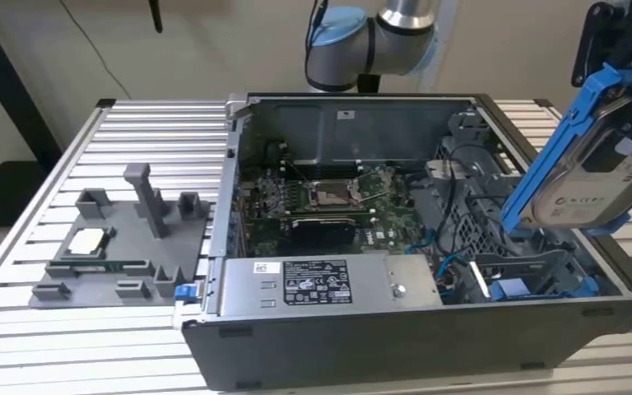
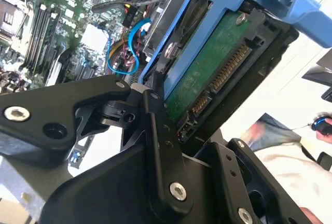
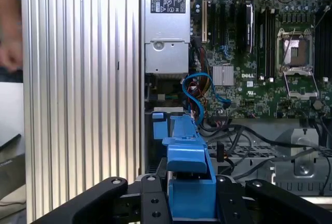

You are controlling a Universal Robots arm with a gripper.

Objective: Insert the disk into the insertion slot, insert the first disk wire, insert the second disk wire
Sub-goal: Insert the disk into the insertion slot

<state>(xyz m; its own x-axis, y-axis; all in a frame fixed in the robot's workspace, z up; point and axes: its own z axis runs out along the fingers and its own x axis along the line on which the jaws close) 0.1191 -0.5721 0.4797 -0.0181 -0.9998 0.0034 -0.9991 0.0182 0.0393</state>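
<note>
Claw (image 3: 192,198) is clamping the disk (image 1: 596,185) by its blue carrier (image 3: 189,156); I am holding it tilted at the exterior view's right, above the insertion slot (image 1: 525,271), for lining up.

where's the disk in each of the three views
exterior view: the disk is held tilted over the case at the exterior view's right.
second wrist view: the disk shows its green circuit-board face, beside the black fingers.
first wrist view: the disk shows its blue edge, between the fingers.
shared landmark: the green motherboard.
</note>
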